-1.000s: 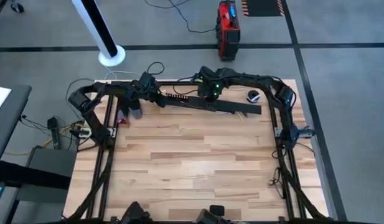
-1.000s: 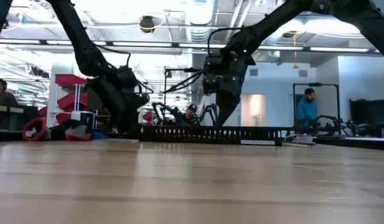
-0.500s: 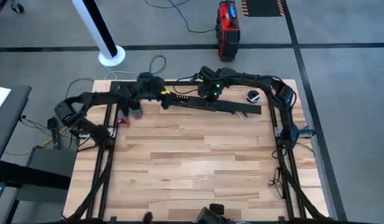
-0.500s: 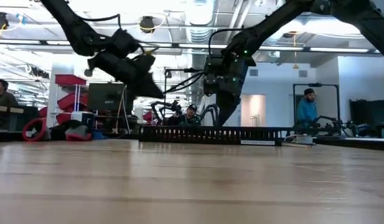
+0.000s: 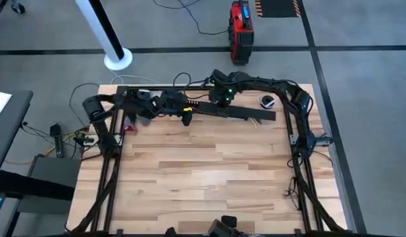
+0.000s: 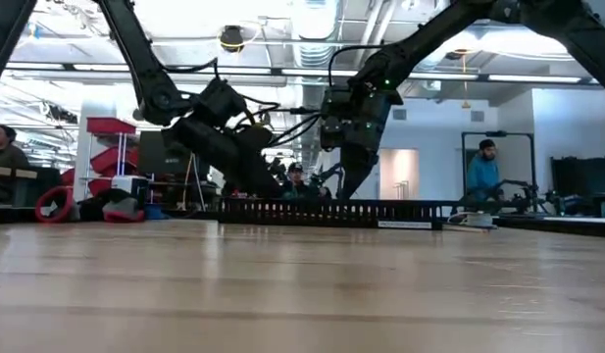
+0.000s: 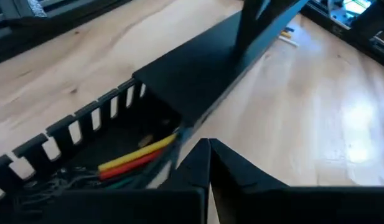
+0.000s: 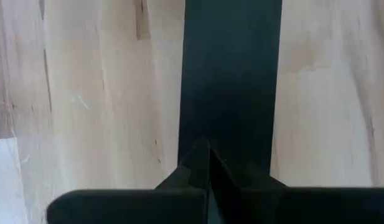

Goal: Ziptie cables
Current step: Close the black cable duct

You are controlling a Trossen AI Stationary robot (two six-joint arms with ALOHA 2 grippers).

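You are working in a robotics lab or industrial workshop, an open hall more than a room. Look up in the low view: bare ducts and pipes (image 6: 312, 25) run under the ceiling beside long strip lights. Beyond the far edge of the butcher-block table (image 5: 209, 171) you see red shelving (image 6: 111, 157) at the left, other dark robot arms (image 6: 523, 191) at the right, and people (image 6: 485, 169) standing or seated at benches. From above, you see polished concrete floor (image 5: 360, 72) marked with black tape lines, a white pillar (image 5: 107, 33) and a red equipment case (image 5: 241, 29).
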